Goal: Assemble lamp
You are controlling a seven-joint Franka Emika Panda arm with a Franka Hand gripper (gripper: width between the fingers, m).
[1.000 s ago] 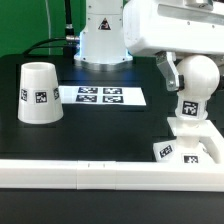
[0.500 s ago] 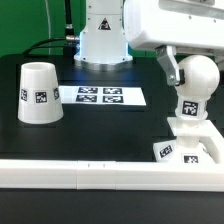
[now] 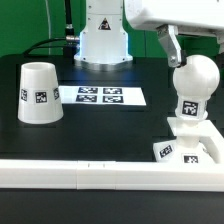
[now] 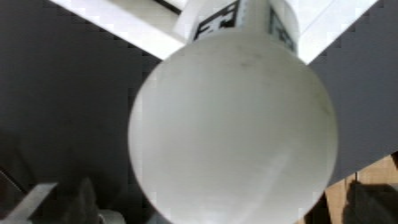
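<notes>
The white bulb (image 3: 195, 78) stands upright with its stem in the flat square base (image 3: 190, 148) at the exterior view's right, a tag on the stem. My gripper (image 3: 178, 48) is open and hangs with its fingertips on either side of the top of the bulb's round head, apart from it. In the wrist view the bulb head (image 4: 231, 130) fills the picture, with a dark finger (image 4: 54, 200) beside it. The tapered shade (image 3: 37, 92) stands mouth-down on the black table at the exterior view's left, far from the gripper.
The marker board (image 3: 100, 96) lies flat between the shade and the robot's base (image 3: 100, 45). A long white rail (image 3: 90, 176) runs along the table's front edge, next to the lamp base.
My gripper has risen from around the bulb's head to around its top. The bulb stays standing in the base. The shade has not moved.
</notes>
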